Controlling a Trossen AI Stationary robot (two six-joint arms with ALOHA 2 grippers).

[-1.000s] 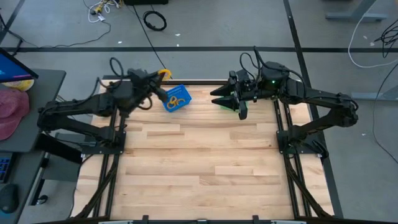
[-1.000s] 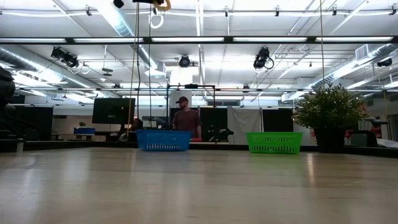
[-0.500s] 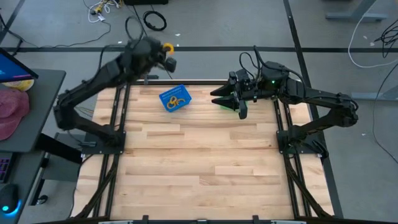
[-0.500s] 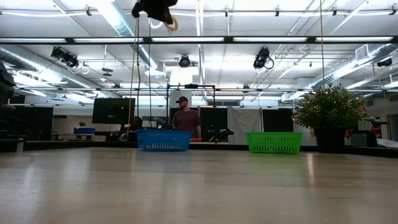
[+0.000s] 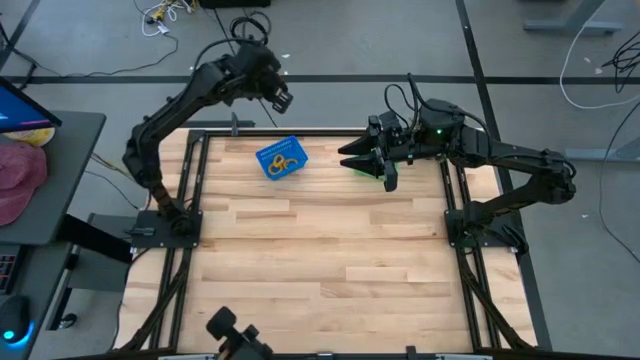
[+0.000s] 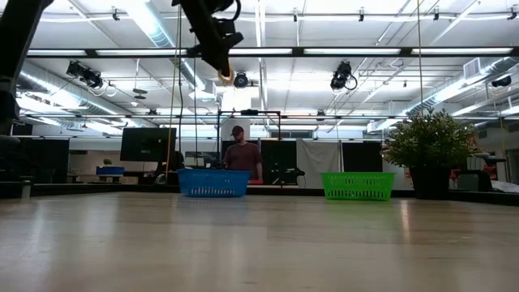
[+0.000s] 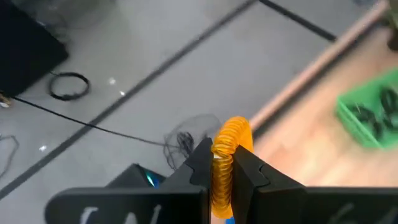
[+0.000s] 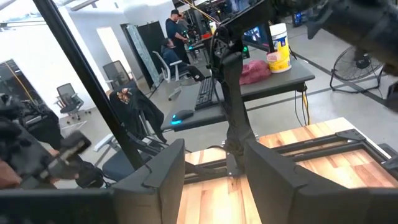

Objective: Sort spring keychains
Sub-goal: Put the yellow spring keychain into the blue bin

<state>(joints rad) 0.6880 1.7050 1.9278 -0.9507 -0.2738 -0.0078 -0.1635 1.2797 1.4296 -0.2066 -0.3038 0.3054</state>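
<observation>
The left end effector (image 7: 222, 163) is pinching an orange spring keychain (image 7: 229, 149) between its two dark fingers, the coil standing up out of the closed jaws. In the high view the left end effector (image 5: 279, 98) is hanging out past the far edge of the table (image 5: 320, 270), over the grey floor, with the blue basket (image 5: 281, 158) lying near it on the table's far side. That basket is already holding several orange coils, so the step in hand looks like carrying one more orange keychain to its bin.

The right end effector (image 5: 388, 175) is waiting with its fingers spread and nothing between them, poised over the green basket (image 5: 360, 166), which is mostly hidden beneath it from above. In the left wrist view the green basket (image 7: 368, 113) is showing dark coils inside.

The next move, as I judge it, is calling for the left arm to swing inward until the keychain is hanging above the blue basket, then to release; letting go where it is now would drop the coil on the floor.
</observation>
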